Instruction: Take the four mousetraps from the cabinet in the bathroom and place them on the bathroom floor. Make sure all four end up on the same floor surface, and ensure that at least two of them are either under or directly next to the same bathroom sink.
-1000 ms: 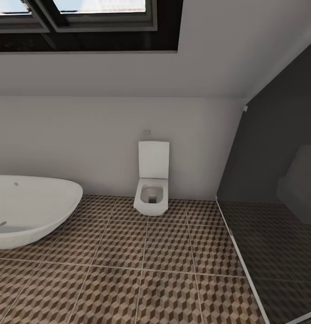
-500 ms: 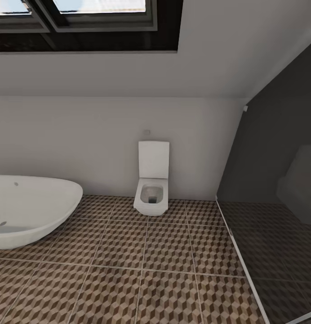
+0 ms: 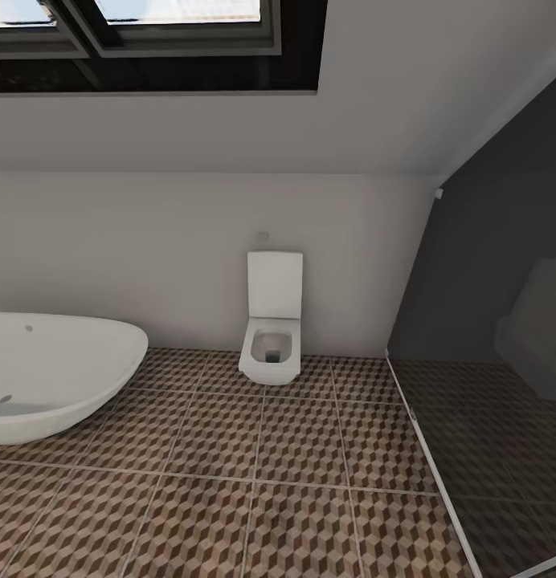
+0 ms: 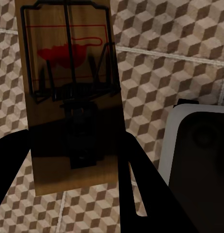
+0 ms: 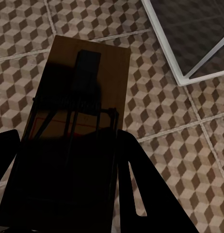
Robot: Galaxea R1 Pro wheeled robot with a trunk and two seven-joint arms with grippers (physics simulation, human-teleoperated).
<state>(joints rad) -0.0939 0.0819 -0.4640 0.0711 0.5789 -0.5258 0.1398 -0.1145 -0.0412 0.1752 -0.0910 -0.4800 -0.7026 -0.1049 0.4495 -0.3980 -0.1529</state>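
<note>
Left wrist view, left end effector (image 4: pixel 73 194) clamping a mousetrap (image 4: pixel 68 92) over bathroom floor (image 4: pixel 155 73), right end effector (image 5: pixel 68 194) gripping another mousetrap (image 5: pixel 78 121).

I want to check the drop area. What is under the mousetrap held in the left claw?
Under the mousetrap in the left claw lies the cube-patterned bathroom floor, with a white-edged dark object beside it. The board hides the tiles directly beneath it.

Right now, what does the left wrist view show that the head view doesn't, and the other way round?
Left wrist view: a mousetrap held between the left end effector fingers, wire frame and red spot facing the camera, above the floor, plus a dark rounded panel with a white edge. Head view: the toilet, the bathtub, the skylight and a dark glass partition. Both share the cube-patterned floor tiles.
</note>
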